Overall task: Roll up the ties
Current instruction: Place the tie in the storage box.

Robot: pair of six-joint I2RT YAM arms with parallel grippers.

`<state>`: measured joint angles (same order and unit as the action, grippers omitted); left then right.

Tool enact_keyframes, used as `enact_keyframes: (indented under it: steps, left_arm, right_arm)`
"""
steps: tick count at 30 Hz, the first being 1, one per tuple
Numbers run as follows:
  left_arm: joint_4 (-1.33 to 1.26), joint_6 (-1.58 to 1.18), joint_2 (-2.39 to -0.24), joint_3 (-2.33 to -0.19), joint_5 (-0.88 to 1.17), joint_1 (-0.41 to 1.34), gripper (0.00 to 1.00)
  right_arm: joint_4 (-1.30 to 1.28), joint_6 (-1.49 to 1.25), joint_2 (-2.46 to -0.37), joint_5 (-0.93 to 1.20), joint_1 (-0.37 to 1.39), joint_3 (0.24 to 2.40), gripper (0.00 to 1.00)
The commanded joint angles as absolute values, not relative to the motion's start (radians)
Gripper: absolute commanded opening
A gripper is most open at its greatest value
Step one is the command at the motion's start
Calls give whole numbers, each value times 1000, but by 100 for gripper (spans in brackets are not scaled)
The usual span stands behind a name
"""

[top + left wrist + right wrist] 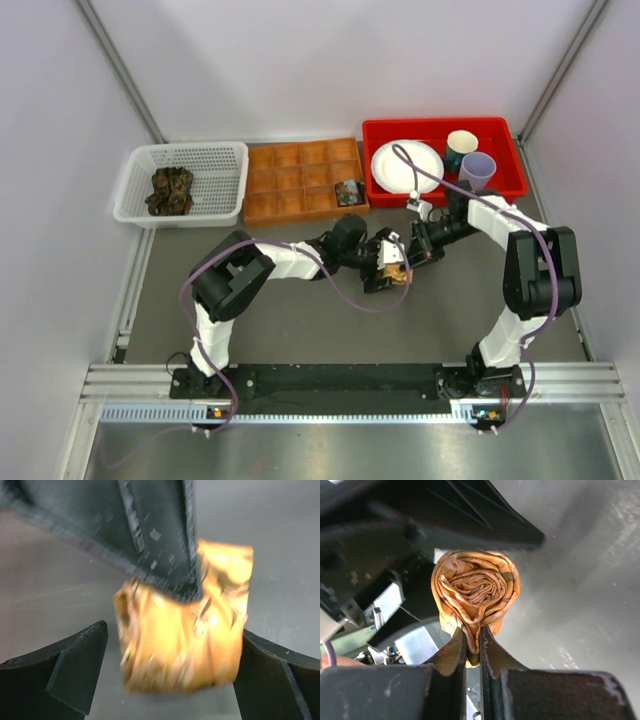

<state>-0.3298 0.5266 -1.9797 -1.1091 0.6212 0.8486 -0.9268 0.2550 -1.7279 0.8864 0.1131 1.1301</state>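
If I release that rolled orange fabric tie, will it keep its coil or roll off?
Likely soft and springy: the rolled orange patterned fabric tie shows loose, uneven folds, so it may unwind once the right gripper, pinching its edge, opens. Its round coil could roll if nudged sideways.

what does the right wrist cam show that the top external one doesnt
Only the right wrist view shows the spiral end of the orange tie, its layers wound tight, with the right gripper shut on its lower edge. Only the top external view shows the white basket holding dark ties, the compartment tray with one dark roll in it, and the red bin. Both show the rolled orange tie at the right gripper.
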Motion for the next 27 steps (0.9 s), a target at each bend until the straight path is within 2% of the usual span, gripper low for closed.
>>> enact_keyframes:
  steps: [1,3,4,6,7,10,11,13,14,16,21,24,27]
  left_arm:
    - [-367,549,-1982,-1150,661,861,99]
    - [-348,563,-1979,-1152,664,861,93]
    - [-333,575,-1977,-1155,673,861,80]
    - [-301,597,-1968,-1157,680,861,67]
    - [-295,603,-1965,-1152,680,861,57]
    - [-264,609,-1956,-1154,680,861,46]
    - [-256,609,-1950,-1154,683,861,36]
    - [-242,615,-1942,-1151,687,861,25]
    - [-236,620,-1934,-1152,692,861,15]
    - [-221,620,-1928,-1155,696,861,14]
    - [-216,526,-1885,-1137,638,847,83]
    - [-155,453,-1821,-1121,641,784,99]
    - [-37,379,-1740,-1115,692,679,99]
  right_arm:
    - [-920,229,-1687,936,147,1201,0]
    - [-922,221,-1686,942,150,1212,0]
    - [-923,219,-1687,943,150,1219,0]
    - [-931,212,-1689,945,152,1229,0]
    - [-936,210,-1695,946,153,1239,0]
    - [-937,198,-1698,951,156,1256,0]
    - [-936,193,-1698,953,156,1261,0]
    - [-939,187,-1701,951,158,1273,0]
    - [-940,186,-1704,953,156,1278,0]
    - [-942,181,-1706,953,158,1292,0]
    - [-953,173,-1713,919,158,1341,0]
    - [-968,169,-1712,873,158,1390,0]
    - [-976,176,-1695,850,158,1436,0]
